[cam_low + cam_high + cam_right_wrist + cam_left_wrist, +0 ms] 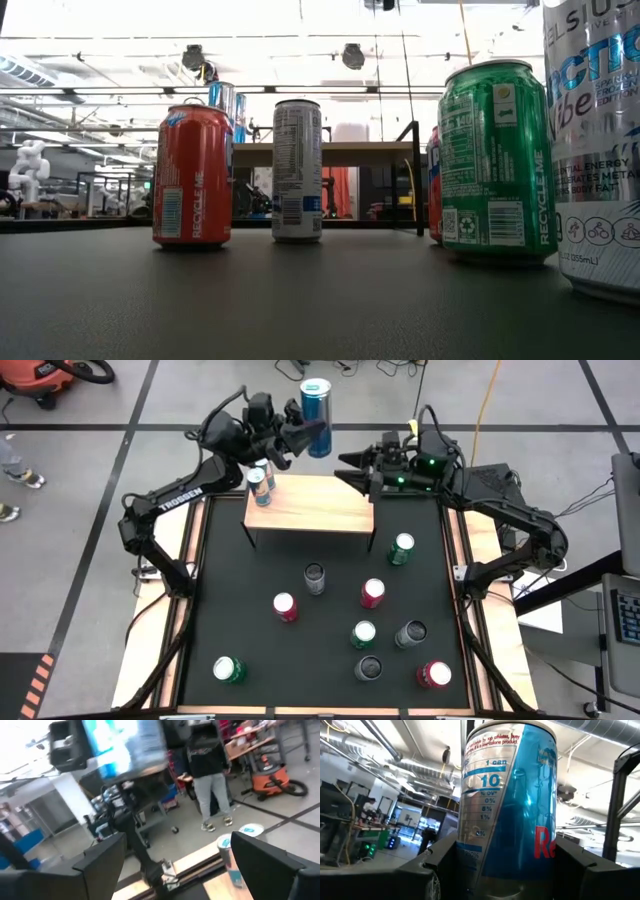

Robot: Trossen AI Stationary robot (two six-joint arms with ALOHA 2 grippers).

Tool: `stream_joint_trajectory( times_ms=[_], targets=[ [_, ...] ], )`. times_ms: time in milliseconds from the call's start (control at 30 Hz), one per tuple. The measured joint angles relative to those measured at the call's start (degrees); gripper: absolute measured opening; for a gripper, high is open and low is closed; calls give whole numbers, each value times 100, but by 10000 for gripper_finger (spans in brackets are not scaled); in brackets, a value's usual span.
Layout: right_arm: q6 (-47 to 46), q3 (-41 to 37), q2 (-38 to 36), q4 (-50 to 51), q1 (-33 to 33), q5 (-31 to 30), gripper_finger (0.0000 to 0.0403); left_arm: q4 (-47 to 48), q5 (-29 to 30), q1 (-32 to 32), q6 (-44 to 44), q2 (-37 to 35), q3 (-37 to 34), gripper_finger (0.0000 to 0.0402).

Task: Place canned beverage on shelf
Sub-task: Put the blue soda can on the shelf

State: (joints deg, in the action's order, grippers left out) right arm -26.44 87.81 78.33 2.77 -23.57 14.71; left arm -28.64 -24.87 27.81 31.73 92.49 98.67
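The left gripper [312, 432] is clamped on a tall blue can [317, 415], which stands upright between its two fingers; the left wrist view shows the blue can [507, 800] filling the space between the dark fingers [440, 865], its printed side facing the camera. Held this way, the can hangs above the far edge of the shelf [310, 505], with the light-wood board lying below and on the near side of the claw. Just beside the claw, toward the left arm's side and lower down, two blue cans [260, 480] stand touching each other on the shelf's far left corner.

The right gripper [352, 468] hovers over the shelf's far right corner with its fingers spread apart and nothing between them. It sits close to the held can, which is to its left and higher up. In the right wrist view the held can [125, 745] shows blurred ahead of the spread fingers [265, 855], with the two shelf cans [235, 845] lower down.

On the black tabletop [250, 640], on the near side of both claws, stand loose cans: green ones [401, 548], red ones [285, 606] and grey ones [314, 577].
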Motion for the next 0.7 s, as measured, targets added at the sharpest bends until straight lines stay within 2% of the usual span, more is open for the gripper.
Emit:
stream_joint_trajectory(
  times_ms=[200, 300, 700],
  targets=[
    [8, 0, -7, -226, 7, -88, 338, -61, 140, -309, 183, 0, 0, 226],
    [-111, 0, -24, -228, 7, 214, 338, -44, 310, -432, -77, 2, 0, 226],
    [-291, 4, -22, -962, 81, 335, 339, 175, 643, -526, -208, 11, 0, 229]
  ],
)
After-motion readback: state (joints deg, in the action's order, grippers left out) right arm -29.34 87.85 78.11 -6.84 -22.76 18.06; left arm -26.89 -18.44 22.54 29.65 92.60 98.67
